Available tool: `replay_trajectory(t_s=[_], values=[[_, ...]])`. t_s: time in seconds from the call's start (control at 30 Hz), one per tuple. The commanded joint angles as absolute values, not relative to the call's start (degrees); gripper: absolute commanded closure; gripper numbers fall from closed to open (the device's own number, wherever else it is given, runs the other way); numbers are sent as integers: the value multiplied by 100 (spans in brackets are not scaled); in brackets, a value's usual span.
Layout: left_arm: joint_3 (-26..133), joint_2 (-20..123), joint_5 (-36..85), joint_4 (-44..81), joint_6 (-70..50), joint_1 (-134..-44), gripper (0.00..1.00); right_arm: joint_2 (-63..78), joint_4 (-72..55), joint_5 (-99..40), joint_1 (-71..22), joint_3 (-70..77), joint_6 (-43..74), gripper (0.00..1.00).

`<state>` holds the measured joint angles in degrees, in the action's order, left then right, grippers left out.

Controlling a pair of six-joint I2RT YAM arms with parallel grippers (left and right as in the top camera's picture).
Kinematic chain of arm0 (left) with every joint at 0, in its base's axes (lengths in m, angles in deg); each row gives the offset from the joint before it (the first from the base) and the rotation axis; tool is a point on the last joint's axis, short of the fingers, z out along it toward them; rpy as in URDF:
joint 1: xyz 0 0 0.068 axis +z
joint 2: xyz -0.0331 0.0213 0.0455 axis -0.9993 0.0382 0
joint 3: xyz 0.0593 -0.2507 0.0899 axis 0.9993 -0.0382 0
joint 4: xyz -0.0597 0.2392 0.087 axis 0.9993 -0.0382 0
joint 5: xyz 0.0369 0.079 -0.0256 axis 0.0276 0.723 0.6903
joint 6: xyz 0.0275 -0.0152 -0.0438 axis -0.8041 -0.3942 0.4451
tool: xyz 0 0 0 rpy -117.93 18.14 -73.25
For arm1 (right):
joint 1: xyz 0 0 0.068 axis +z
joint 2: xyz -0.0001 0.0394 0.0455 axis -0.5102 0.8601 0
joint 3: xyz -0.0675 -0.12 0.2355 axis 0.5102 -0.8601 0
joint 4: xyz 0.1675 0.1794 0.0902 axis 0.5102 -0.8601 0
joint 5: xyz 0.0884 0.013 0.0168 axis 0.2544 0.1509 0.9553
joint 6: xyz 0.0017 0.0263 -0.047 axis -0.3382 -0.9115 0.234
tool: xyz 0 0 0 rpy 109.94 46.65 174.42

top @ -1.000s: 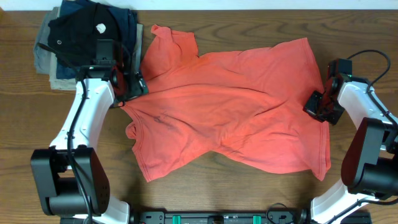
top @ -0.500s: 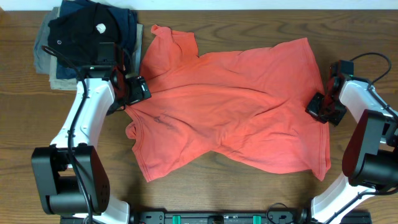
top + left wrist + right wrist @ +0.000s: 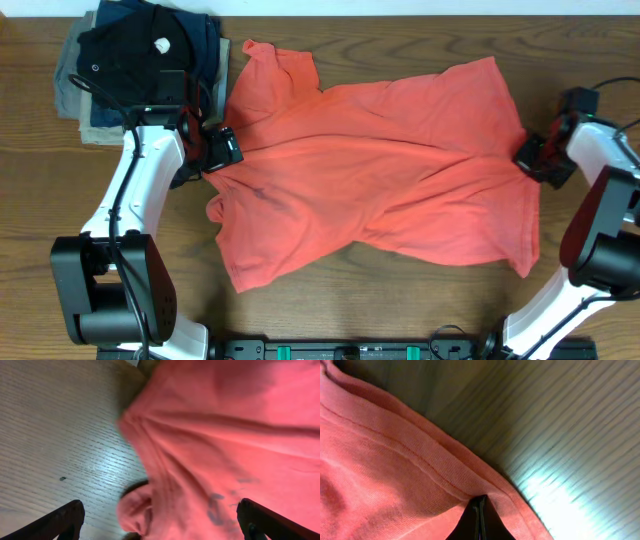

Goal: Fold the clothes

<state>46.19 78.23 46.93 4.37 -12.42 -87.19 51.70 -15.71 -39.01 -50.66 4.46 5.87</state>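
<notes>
Overhead, the coral-red T-shirt [image 3: 380, 180] lies spread and wrinkled across the middle of the wooden table [image 3: 400, 305]. Its body runs from left to right. One short sleeve reaches toward the far edge at the upper left, and long creases cross the cloth diagonally. The lower left part is rumpled and partly doubled on itself. Faint dark marks show through the fabric near the left side.

The left end effector [image 3: 222, 148] sits at the shirt's left edge, just beside the base of that sleeve. In the left wrist view its two dark fingers [image 3: 67, 519] stand far apart at the bottom corners and nothing is gripped between them. Below them is the blurred edge of the shirt, with a small rolled curl of cloth and bare table to the left of it.

The right end effector [image 3: 533, 158] is at the opposite side, on the shirt's right border about halfway along it. In the right wrist view its fingers meet in a narrow dark wedge at the bottom centre. They are closed together on the stitched hem, and the fabric gathers into a small pucker right at the tips. Bare wood with a bright glare patch lies beyond the hem.

A stack of folded garments [image 3: 130, 55] rests at the far left corner of the table. The top piece is black and carries a small white spot, and navy and khaki layers show beneath it. The stack lies just behind the left arm, close to the shirt's raised sleeve.
</notes>
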Motion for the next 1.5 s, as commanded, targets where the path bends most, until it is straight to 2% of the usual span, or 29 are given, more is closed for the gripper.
replay_trajectory(t_s=[0.0,0.27,0.5,0.67,0.7,0.77,0.8,0.83,0.9,0.93,1.17,1.47], values=[[4578,7858,4381,382,-1519,-8717,2,5347,-1667,-4087,-5294,918,782,99],[4580,7760,4051,301,-1742,-9073,2,5715,-2683,-3939,-5473,2408,799,99],[4580,6827,4138,-40,-1642,-9401,2,5736,-4351,-2505,-5514,3757,1258,99],[4578,6451,4241,-885,-1633,-9401,2,5636,-5339,-1692,-5370,4155,1652,98],[4578,6460,4318,-1132,-1631,-9401,2,5618,-5483,-1545,-5298,4155,1796,94],[4576,6534,4508,-1548,-1631,-9401,2,5612,-5767,-1502,-5117,4150,2093,77],[4569,6584,4545,-1690,-1633,-9399,2,5612,-5844,-1537,-5031,4133,2235,59],[4541,6621,4540,-1749,-1631,-9401,2,5612,-5909,-1615,-4913,4087,2371,34],[4462,6678,4540,-1740,-1631,-9401,2,5612,-6023,-1860,-4710,4010,2388,4],[4407,6711,4536,-1723,-1626,-9401,2,5612,-6087,-1965,-4599,3971,2388,1],[3701,7021,3933,-1609,-1611,-9401,2,5612,-6307,-2339,-3757,3665,2388,1],[2622,7166,3808,-759,-1458,-9401,2,5612,-6150,-2420,-3010,3486,2253,1]])
